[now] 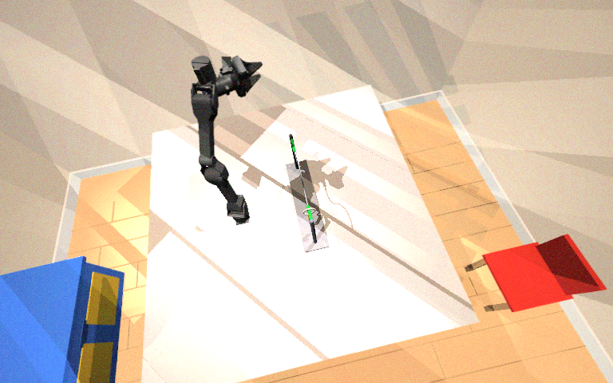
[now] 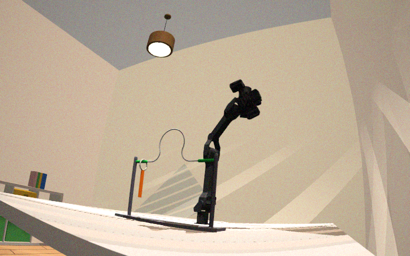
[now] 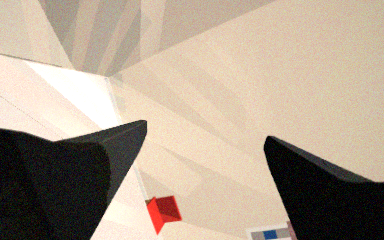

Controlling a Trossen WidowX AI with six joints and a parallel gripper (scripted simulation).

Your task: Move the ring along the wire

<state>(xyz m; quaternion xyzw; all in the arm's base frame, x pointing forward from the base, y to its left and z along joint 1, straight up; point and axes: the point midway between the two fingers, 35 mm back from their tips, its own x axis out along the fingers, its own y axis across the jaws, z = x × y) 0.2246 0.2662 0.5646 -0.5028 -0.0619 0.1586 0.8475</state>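
Observation:
The ring [image 2: 147, 165] [image 1: 303, 211] hangs around the green part [image 2: 137, 161] beside one post [image 2: 132, 186] [image 1: 314, 234], at the left in the exterior view. Its orange handle [image 2: 140, 183] hangs down below it, clear of the base. The thin grey wire [image 2: 173, 129] rises in a tall hump between the two green parts. The other green part [image 2: 205, 160] [image 1: 293, 144] meets the far post [image 2: 213, 181]. My gripper [image 1: 260, 70] [image 3: 206, 134] is open and empty, high above the wire and away from the ring. The ring is not in the wrist view.
The wire's base [image 2: 169, 224] stands on the white table [image 1: 226, 289]. My arm [image 1: 206, 135] rises beside it, behind the far post in the exterior view. A red chair [image 1: 524, 275] [image 3: 165, 212] and a blue cabinet [image 1: 40, 306] stand around the table.

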